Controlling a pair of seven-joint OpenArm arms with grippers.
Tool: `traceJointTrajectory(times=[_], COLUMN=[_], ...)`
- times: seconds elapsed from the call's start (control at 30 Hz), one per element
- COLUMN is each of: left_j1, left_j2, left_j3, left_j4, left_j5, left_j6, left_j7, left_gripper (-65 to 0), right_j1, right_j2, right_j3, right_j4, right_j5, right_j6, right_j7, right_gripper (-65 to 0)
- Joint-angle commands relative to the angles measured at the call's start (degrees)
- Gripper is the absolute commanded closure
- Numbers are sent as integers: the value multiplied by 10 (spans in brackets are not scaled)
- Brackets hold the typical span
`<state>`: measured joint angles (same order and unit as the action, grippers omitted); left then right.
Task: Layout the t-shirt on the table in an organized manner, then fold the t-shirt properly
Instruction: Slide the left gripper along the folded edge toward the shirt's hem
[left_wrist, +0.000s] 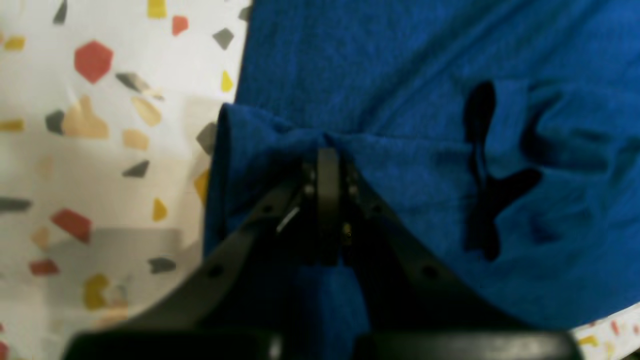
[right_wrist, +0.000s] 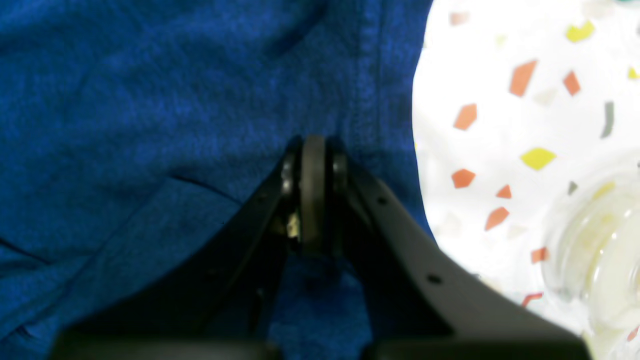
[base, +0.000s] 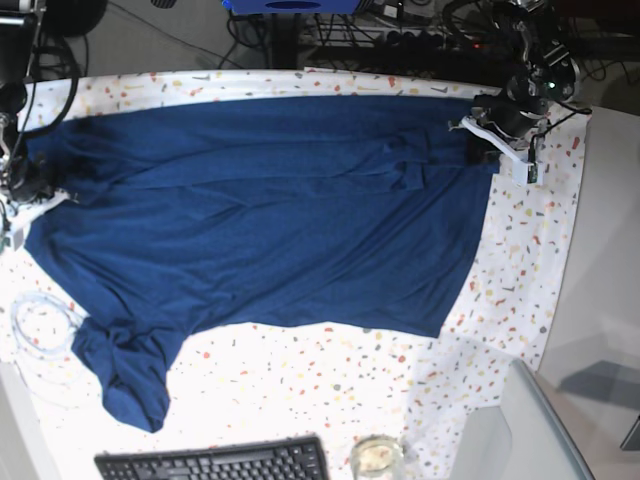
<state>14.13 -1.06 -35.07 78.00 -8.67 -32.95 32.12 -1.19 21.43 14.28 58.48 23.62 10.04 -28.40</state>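
Both grippers, left (left_wrist: 327, 165) and right (right_wrist: 312, 150), clamped opposite edges of the dark navy-blue fabric t-shirt (base: 270, 220), likely stretching it flat over the speckled white table (base: 520, 260).

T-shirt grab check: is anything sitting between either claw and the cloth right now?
Nothing visible. The left claw is shut on a bunched edge of the t-shirt, and the right claw is shut on fabric beside a stitched hem, both directly on cloth over the table.
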Motion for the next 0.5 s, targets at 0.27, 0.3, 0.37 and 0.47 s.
traceJointTrajectory(times=[0.27,0.3,0.37,0.47], left_j1=[1,1,1,1], left_j2=[-6,-6,-6,-4], left_j3=[-7,-7,-7,-7], left_j4=[15,22,35,55], left_j5=[19,19,19,19], left_j6=[4,4,4,4], left_j7=[3,5,5,6], left_gripper=[0,0,0,0], right_j1=[-36,-40,-42,-43], right_j2=[14,15,15,15], right_j3=[-2,-2,2,2], right_j4=[66,73,82,97], right_j5=[-7,-7,-7,-7], right_j6=[-67,-80,-84,-84], right_j7=[-21,-21,-31,-35], right_gripper=[-14,-14,-14,-14])
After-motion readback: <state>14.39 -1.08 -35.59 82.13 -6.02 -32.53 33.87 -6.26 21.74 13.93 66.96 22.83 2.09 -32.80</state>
